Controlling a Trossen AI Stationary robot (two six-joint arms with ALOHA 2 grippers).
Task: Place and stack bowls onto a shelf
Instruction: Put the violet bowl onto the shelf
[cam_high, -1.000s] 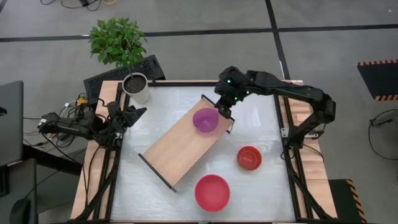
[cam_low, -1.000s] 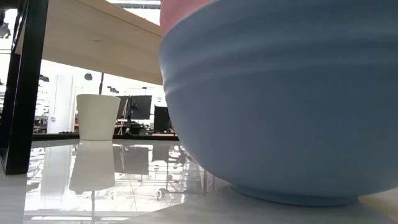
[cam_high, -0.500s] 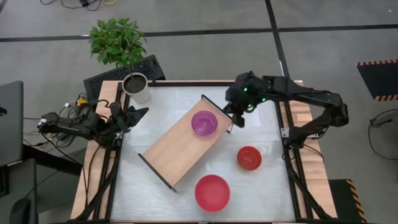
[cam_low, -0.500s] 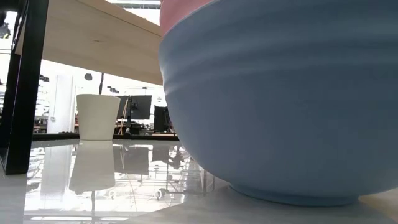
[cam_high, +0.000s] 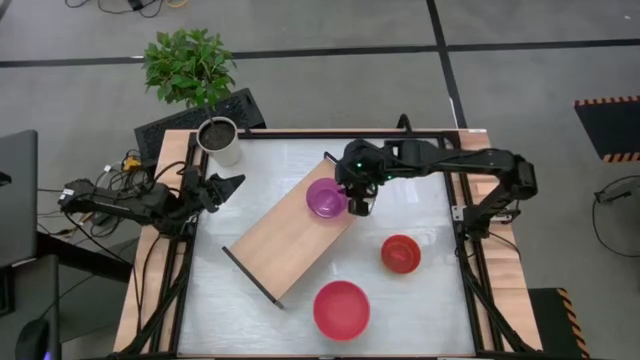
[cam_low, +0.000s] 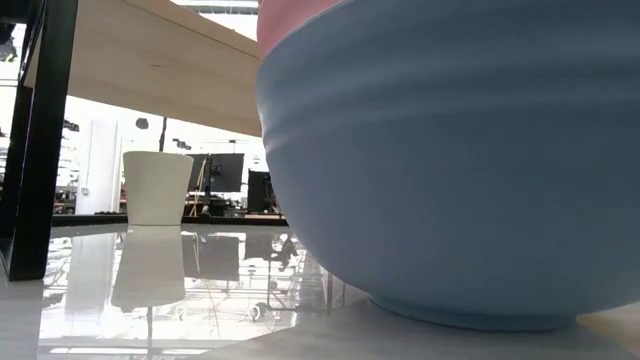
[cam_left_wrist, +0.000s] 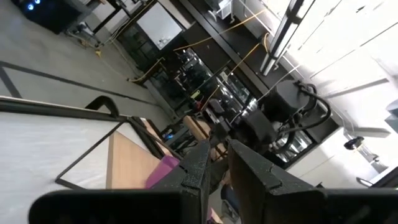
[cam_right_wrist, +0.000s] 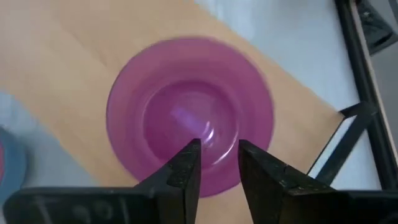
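The small purple bowl (cam_high: 326, 197) (cam_right_wrist: 189, 112) sits upright on the far-right end of the light wooden shelf (cam_high: 285, 235), which lies diagonally on the table. My right gripper (cam_high: 358, 196) (cam_right_wrist: 219, 155) hovers at the bowl's right rim, pointing down, its fingers narrowly open over the bowl's near inner wall. A small red bowl (cam_high: 401, 253) and a larger red-pink bowl (cam_high: 342, 309) rest on the table. In the low view that larger bowl sits nested in a blue bowl (cam_low: 450, 160). My left gripper (cam_high: 222, 184) (cam_left_wrist: 218, 162) waits, shut, at the table's left edge. My right gripper points down over the purple bowl's rim on the side nearest it (cam_right_wrist: 217, 180). I cannot tell whether its fingers touch the bowl. The bowl stands flat on the shelf board.
A white plant pot (cam_high: 219, 141) (cam_low: 157, 187) stands at the far left corner. The shelf's black end frames (cam_high: 352, 180) (cam_high: 251, 274) rise at both short ends, one right beside my right gripper. Bare tabletop lies between the shelf and the left edge.
My right gripper drew away from the purple bowl toward the table's right edge, then came back toward the left and now stands at the bowl's right rim. The bowl stayed on the shelf. My left gripper edged slightly toward the right.
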